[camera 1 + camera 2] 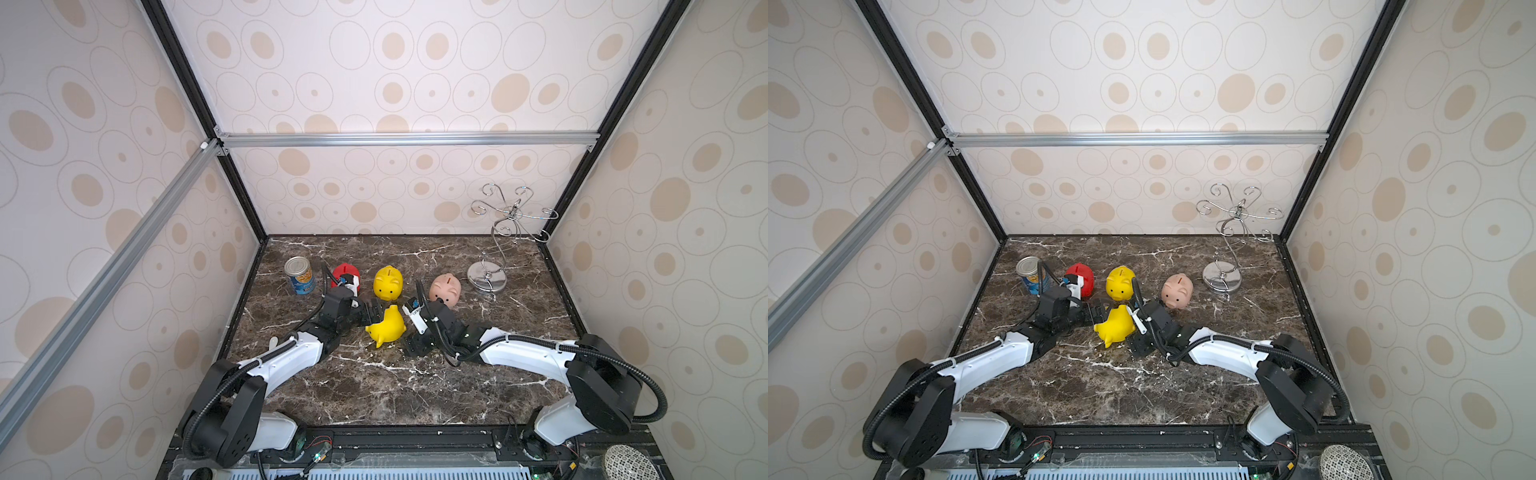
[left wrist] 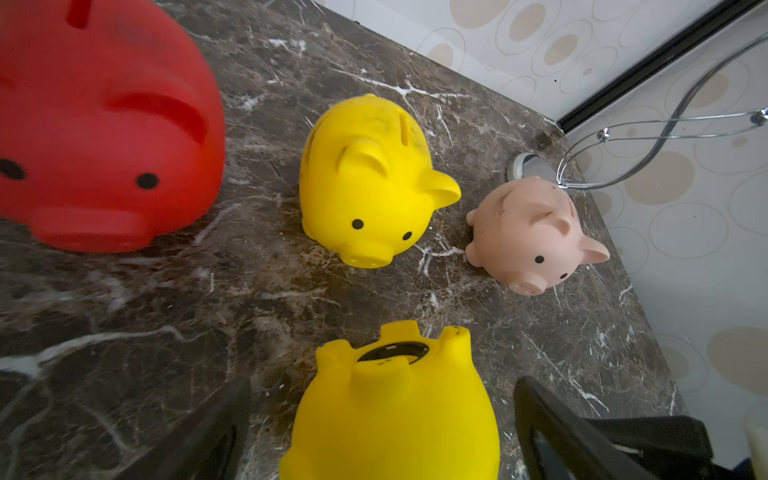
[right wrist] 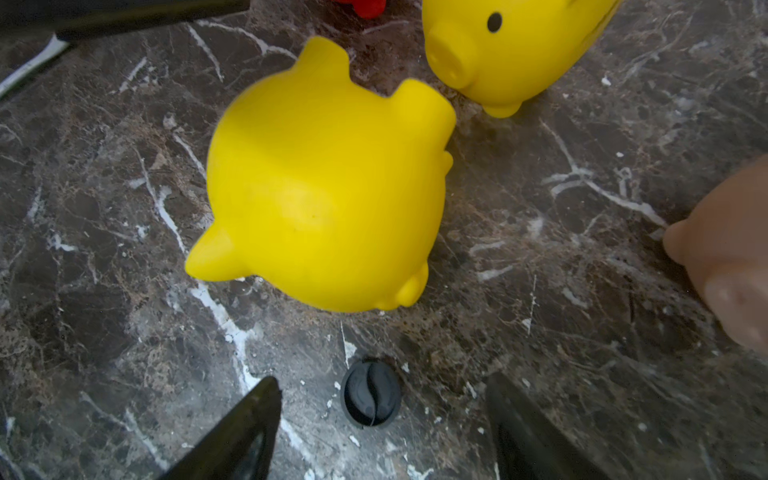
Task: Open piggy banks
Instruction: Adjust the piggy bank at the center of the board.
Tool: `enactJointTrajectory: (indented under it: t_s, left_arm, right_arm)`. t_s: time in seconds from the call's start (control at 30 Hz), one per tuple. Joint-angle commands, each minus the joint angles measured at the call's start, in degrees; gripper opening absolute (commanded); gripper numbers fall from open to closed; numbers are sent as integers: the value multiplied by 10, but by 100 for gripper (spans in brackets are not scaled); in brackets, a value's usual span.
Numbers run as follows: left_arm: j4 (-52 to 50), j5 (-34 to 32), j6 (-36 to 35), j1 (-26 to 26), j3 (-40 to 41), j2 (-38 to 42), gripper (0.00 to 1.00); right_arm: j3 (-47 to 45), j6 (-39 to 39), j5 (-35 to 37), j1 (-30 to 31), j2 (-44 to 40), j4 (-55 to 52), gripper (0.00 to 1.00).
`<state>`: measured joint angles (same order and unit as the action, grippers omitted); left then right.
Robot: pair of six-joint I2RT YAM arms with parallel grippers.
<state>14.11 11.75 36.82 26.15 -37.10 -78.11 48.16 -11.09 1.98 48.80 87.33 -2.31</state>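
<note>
Left wrist view: tipped yellow pig (image 2: 390, 415) lies on its side on the marble table (image 2: 166, 311), between the wide-spread jaws of the left gripper (image 2: 382, 384), not clamped. Likely light, hollow and slick, so it may roll; grip across the flanks. Right gripper (image 3: 382, 380) is also spread wide over a loose black plug (image 3: 371, 392), holding nothing.

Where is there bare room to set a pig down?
Bare: the table from front edge to tipped yellow pig; the strip from pigs to back wall. Crowded: can to wire stand, left gripper and right gripper flanking that pig.
</note>
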Motion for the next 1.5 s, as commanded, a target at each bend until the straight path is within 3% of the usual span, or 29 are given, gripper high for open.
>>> enactJointTrajectory:
  t_s: [0.0,0.2,0.57,0.83,1.0,1.2,1.33,1.4,1.47]
  left_arm:
    - [52,41,10,5,-4,0,97]
    - [3,-7,39,31,34,43,97]
    - [63,-4,78,72,96,63,96]
    - [73,-1,118,107,144,137,97]
    - [87,4,141,138,155,153,97]
    - [25,-18,121,154,117,199,98]
    - [-79,-86,76,153,44,201,98]
    - [-121,-128,58,149,4,178,98]
    - [-138,-142,47,134,-24,146,97]
  right_arm:
    - [-8,-6,19,2,-16,-4,80]
    - [-16,1,37,-1,-32,-6,81]
    - [-7,10,28,-6,-31,-4,82]
    - [29,32,53,-29,10,-24,83]
    - [59,62,55,-63,33,-34,83]
    - [100,91,35,-80,55,-55,82]
    - [76,90,2,-84,33,-40,75]
    - [34,89,-48,-84,11,5,68]
    - [-27,84,-131,-83,-7,88,55]
